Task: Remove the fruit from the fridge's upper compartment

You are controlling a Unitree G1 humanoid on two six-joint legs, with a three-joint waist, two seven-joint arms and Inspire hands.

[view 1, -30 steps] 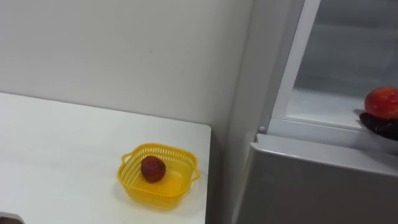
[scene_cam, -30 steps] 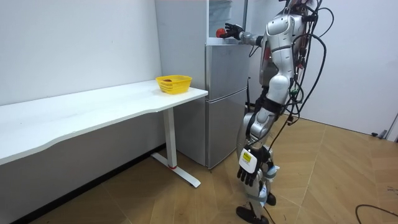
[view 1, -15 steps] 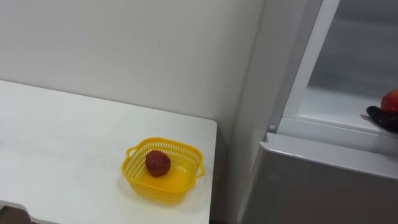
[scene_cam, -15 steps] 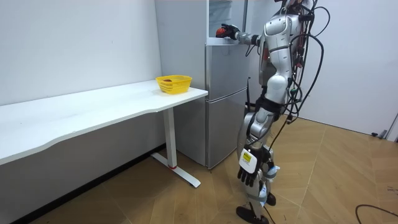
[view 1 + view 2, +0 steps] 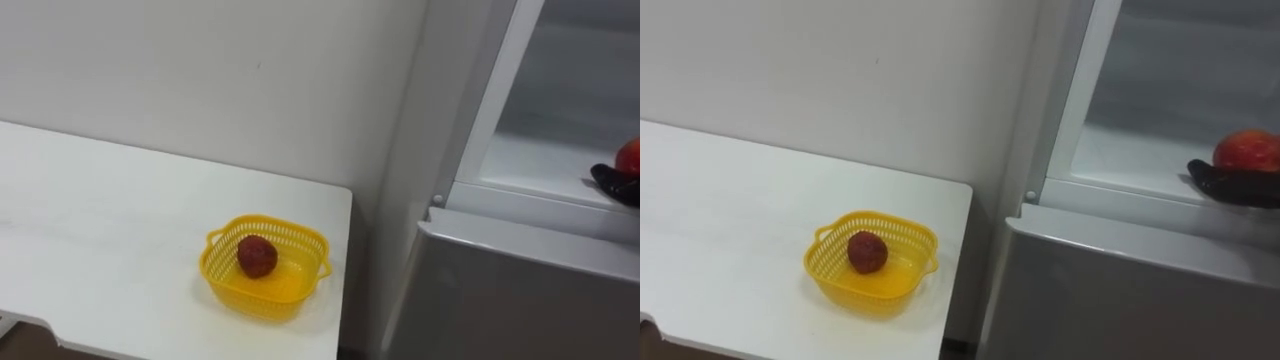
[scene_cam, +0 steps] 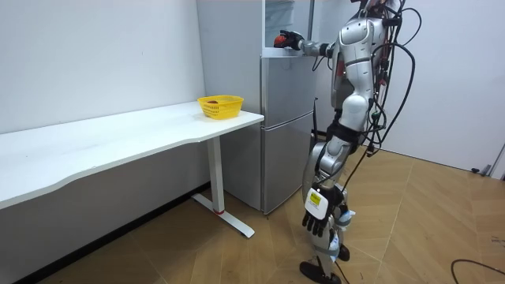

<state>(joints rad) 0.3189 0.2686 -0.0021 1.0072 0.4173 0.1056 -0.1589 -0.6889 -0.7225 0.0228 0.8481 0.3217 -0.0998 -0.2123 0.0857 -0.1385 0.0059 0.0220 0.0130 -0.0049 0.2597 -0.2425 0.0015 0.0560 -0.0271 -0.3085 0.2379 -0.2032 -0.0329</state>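
A red apple [image 5: 1247, 150] rests in my right hand [image 5: 1230, 186], whose dark fingers curl under and round it at the front edge of the upper fridge shelf [image 5: 1140, 160]. The room view has the same hand [image 6: 289, 39] raised to the open upper compartment with the apple [image 6: 279, 39] in it. My left hand [image 6: 316, 223] hangs low beside my leg, fingers relaxed. I stand facing the fridge [image 6: 284, 126].
A yellow basket [image 5: 222, 277] holding a dark red fruit [image 5: 257, 256] sits at the corner of the white table [image 5: 100, 220], left of the fridge. The lower fridge door [image 5: 500, 295] is closed. The upper door frame [image 5: 500, 90] stands open.
The eye view has shifted, so basket and table sit further right and the apple nearer the right edge. In the room view my right hand with the apple has barely moved.
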